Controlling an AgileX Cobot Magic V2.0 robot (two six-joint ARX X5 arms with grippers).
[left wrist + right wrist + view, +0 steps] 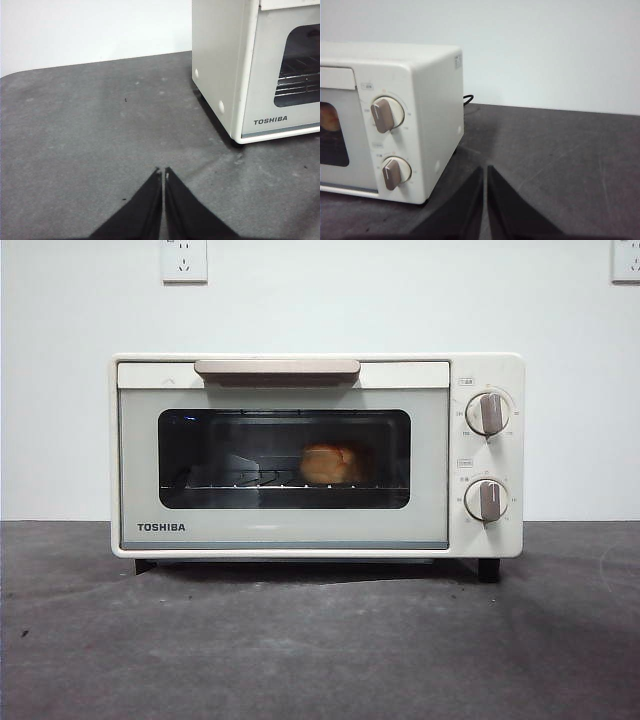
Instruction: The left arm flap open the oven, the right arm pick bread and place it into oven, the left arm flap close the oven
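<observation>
Oven [300,455] placement is at the centre of the front view, on a dark grey table [320,650], with a white wall [320,300] behind it. The door [283,468] is seen fully shut, and the beige handle [277,368] lies along its top edge. Bread [330,464] is seen through the dark glass, right of the window's centre, resting on the wire rack [240,480]. Two knobs are mounted one above the other on the panel at the right of the oven: the upper knob [489,413] and the lower knob [487,500]. Two wall sockets are shown at the top of the front view, one [184,260] at upper left and one [626,258] cut by the upper right corner. Neither arm is shown in the front view.

In the left wrist view, the left gripper [163,172] is shown with its jaws pressed together, holding nothing, over bare table and well apart from the oven's corner at the upper right of that frame.

In the right wrist view, the right gripper [485,170] is likewise shown with its jaws together and nothing held. It is positioned near the oven's knob side, without contact. A black cable [467,99] is visible behind the oven at the wall.
</observation>
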